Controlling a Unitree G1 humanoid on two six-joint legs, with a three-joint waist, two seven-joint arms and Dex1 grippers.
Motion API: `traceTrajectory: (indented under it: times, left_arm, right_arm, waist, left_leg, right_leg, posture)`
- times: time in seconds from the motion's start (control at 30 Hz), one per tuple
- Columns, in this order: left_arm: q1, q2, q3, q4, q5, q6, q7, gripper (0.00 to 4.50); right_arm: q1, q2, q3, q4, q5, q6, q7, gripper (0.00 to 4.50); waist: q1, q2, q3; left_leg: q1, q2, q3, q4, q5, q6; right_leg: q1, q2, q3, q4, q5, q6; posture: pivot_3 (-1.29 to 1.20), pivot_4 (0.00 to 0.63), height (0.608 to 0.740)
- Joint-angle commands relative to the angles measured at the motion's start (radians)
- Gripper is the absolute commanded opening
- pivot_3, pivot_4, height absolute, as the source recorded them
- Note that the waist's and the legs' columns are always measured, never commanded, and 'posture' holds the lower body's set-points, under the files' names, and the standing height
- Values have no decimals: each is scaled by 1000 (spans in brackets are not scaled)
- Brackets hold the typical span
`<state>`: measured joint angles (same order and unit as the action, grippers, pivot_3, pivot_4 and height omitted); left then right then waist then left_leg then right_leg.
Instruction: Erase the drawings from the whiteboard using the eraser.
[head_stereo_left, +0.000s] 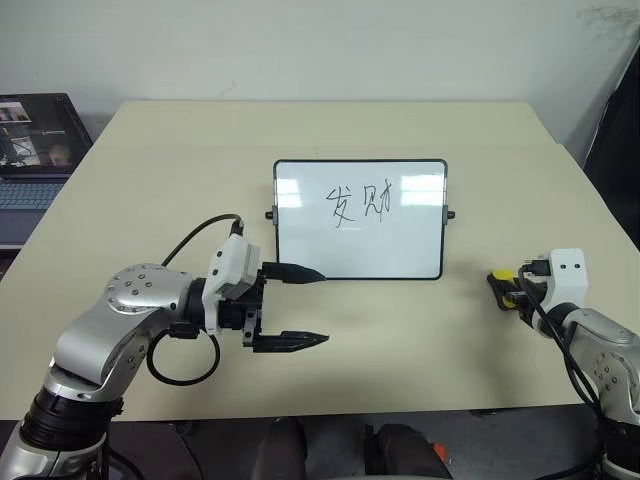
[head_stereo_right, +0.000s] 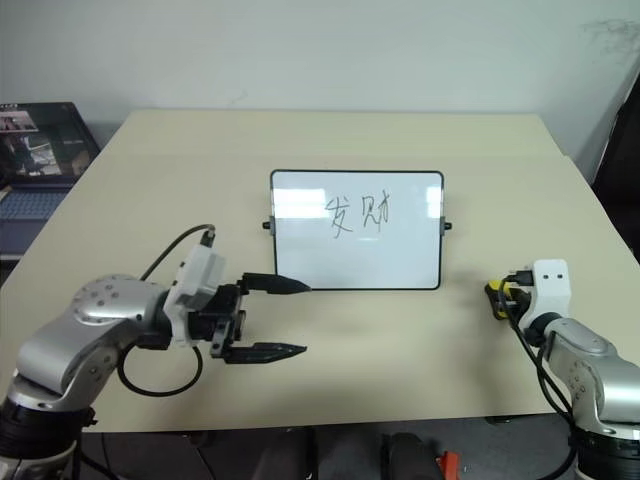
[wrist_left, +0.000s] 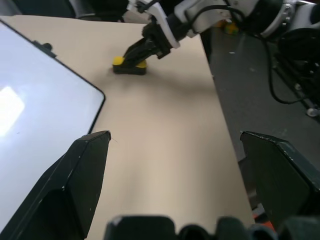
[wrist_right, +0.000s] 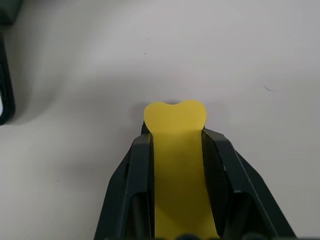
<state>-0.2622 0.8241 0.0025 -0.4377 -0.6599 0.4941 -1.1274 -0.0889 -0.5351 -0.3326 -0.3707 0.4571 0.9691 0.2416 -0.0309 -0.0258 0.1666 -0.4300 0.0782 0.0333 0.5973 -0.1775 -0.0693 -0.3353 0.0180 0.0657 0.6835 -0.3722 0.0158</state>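
**Right pincer clenched on eraser; board unwiped**

We find the right gripper (wrist_right: 175, 145) closed on the eraser (wrist_right: 176, 150), its two black fingers (wrist_right: 131, 185) pressed against the block's long sides. The eraser is a narrow yellow block with a smooth matte top, and its far end bulges slightly past the fingertips. In the left wrist view the same block (wrist_left: 131, 65) shows a black underside lying on the table (head_stereo_left: 400, 340), at the table's right side, near the front edge.

The left gripper (head_stereo_left: 300, 308) stands released, its tapered black fingers spread wide with nothing between them. It hangs over the table near the front, pointing right, with its upper fingertip at the lower left part of the whiteboard (head_stereo_left: 300, 225).

The whiteboard stands upright at mid-table, to the left of the eraser and well apart from it. It is a glossy white rectangle with rounded corners, a thin black frame and a small black knob at each short side. The drawings (head_stereo_left: 358, 203), thin black marker strokes forming two characters, sit in its upper middle, untouched.

The table is a smooth, pale beige surface. A laptop (head_stereo_left: 35, 160) stands off its far left edge.
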Motion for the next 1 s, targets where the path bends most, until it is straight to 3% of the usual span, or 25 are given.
traceTrajectory:
  times: [0.03, 0.2, 0.37, 0.5, 0.7, 1.0]
  left_arm:
    - [28, -17, 75, -13, 17, -5, 91, 4500]
    - [62, -66, 133, -25, 35, 6, 232, 4500]
    - [98, -86, 171, -5, 82, -7, 335, 4500]
    - [78, -103, 187, 63, 149, -33, 409, 4500]
    - [70, -71, 224, 116, 176, -51, 391, 4500]
    - [66, -25, 272, 171, 178, -74, 323, 4500]
  right_arm:
    - [2, -27, -81, -124, 62, -21, 50, 994]
    - [48, -30, -135, -241, 157, -41, 143, 992]
    - [-14, -7, -112, -299, 217, -85, 146, 987]
    - [-144, 8, 31, -293, 178, -111, 118, 987]
    - [-310, 16, 254, -210, 33, -216, 121, 986]
    - [-558, 141, 532, 25, -225, -394, 106, 986]
  waist:
    - [-1, 0, 0]
    - [2, 0, -1]
    - [-2, 0, -1]
    - [-5, -1, 0]
    - [-2, -1, 0]
    - [-2, -1, 0]
  left_leg:
    - [0, 0, 0, 0, 0, 0]
    - [-1, 0, -1, 1, 0, 0]
    - [-1, 0, -1, 4, 0, 0]
    - [0, 0, -1, 8, 0, 0]
    - [0, 0, -1, 10, 0, 0]
    - [-1, 1, -1, 10, 0, 0]
  right_leg:
    - [0, 0, 0, 0, 0, 0]
    - [0, 0, -1, 0, 0, 0]
    - [1, 0, 0, 2, 0, 1]
    - [-1, 0, 1, 8, 0, 1]
    - [-2, 0, 1, 12, 0, 2]
    - [-3, 0, 2, 13, 0, 1]
  posture:
    - [0, 150, 740]
    - [0, 150, 740]
    - [0, 150, 740]
    - [0, 150, 740]
    - [0, 150, 740]
    - [0, 150, 740]
